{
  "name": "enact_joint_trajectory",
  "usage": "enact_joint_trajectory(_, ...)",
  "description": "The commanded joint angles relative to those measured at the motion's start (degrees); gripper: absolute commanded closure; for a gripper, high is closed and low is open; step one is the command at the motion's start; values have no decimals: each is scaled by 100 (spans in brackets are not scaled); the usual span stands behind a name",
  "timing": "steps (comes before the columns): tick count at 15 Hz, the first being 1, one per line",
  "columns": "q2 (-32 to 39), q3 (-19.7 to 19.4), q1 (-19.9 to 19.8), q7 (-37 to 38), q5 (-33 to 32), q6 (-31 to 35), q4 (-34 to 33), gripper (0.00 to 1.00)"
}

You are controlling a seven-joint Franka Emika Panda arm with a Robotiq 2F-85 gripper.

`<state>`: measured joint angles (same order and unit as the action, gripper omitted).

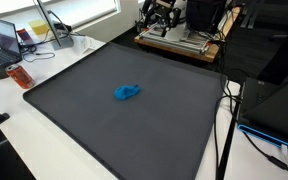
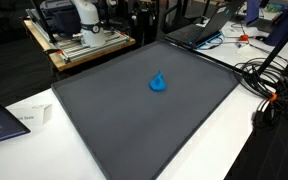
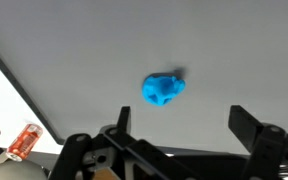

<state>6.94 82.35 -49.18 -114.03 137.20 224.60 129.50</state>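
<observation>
The wrist view gives us the gripper (image 3: 184, 120) close up. Its fingers (image 3: 246, 122) stand spread wide and hold nothing, and the crumpled blue thing (image 3: 163, 89) lies apart from them on the dark mat (image 3: 74, 50). Both exterior views place the blue thing (image 1: 127, 93) near the mat's middle, well clear of every edge. We find an orange can (image 1: 21, 75) just off one mat edge in an exterior view.
</observation>
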Motion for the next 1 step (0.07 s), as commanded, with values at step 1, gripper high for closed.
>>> enact_joint_trajectory(1,85,-1,8,-24,-16,26,-44,0)
